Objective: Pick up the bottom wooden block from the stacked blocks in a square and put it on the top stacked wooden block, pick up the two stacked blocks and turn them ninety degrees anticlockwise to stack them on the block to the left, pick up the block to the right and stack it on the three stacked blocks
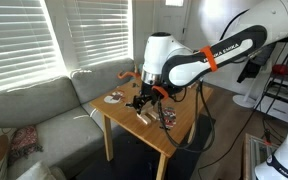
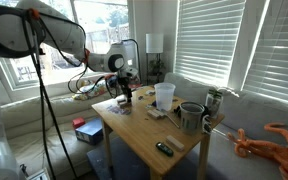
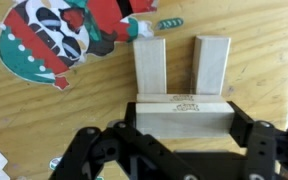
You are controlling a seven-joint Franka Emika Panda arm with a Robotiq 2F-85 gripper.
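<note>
Left edge is crowded by a glossy Santa cutout (image 3: 54, 35); the grainy wooden table (image 3: 259, 60) is bare on the right. In the middle, the left block (image 3: 150, 66) and right block (image 3: 211, 66) lie parallel with a gap, pale and square-edged. My pincer (image 3: 182, 126) is mostly open, clamping the crosswise block (image 3: 181, 112) by both ends.

Daylight glares through the blinds (image 2: 214, 40); exterior views small, soft; wrist view evenly lit.
</note>
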